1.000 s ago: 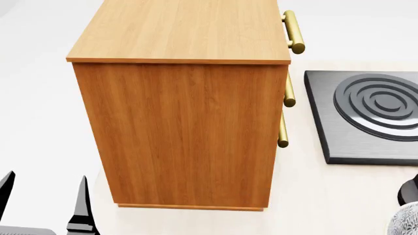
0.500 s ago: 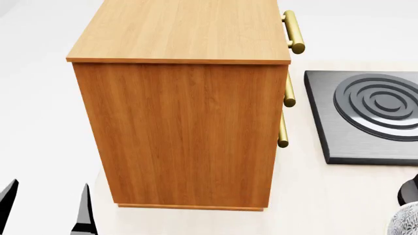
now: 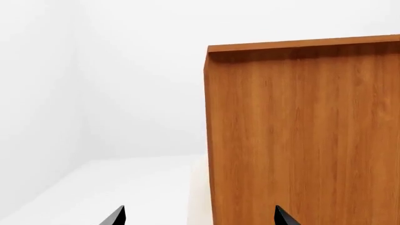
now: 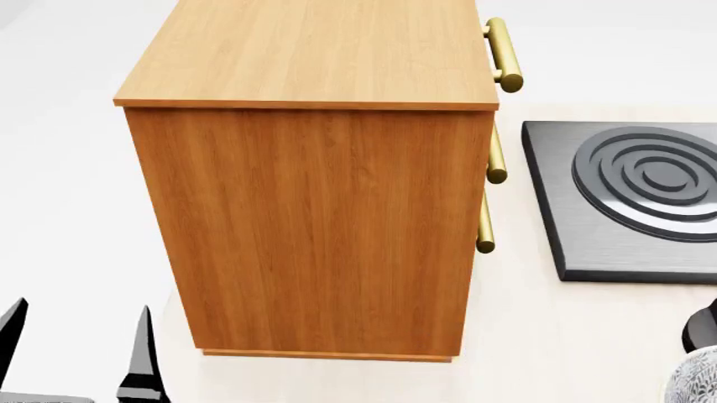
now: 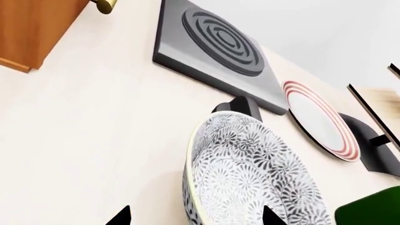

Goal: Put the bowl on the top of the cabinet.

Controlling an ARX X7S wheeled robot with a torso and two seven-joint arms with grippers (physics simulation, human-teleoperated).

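Task barely begun, by the look of it; cabinet [image 4: 314, 168] top bare, nothing set on it; bowl [image 5: 250, 173] low on the pale table [image 5: 93, 131], well right of cabinet and nearer the robot, only its rim edge showing at the head view's lower right corner [image 4: 694, 378]

Right gripper [image 5: 195, 216] close at bowl, dark fingertips [image 5: 120, 216] spread wide to either side of the near rim; no contact visible, bowl apparently not held or lifted; fingers mostly cut off by frame, so grip itself hard to confirm

Left gripper [image 4: 76, 353] low at cabinet's near left corner, tips well apart, empty; facing cabinet side panel in left wrist view [image 3: 300, 136]

Left to do, as a judgement: close on rim, lift above cabinet height, carry leftward over the top, set down, release; nearly everything

Around: dark burner slab [image 4: 622, 197] with ring grooves just right of cabinet, beyond bowl; three brass handles [image 4: 505, 54] on cabinet's right face, sticking out toward burner; red-ringed plate [image 5: 319, 122] right of burner; small black block [image 5: 240, 107] just behind bowl; green thing [image 5: 372, 211] right of bowl, unclear what; dark rack base [image 5: 368, 150] past plate

In the way: cabinet tall, so high lift needed; handles on the approach side a likely snag
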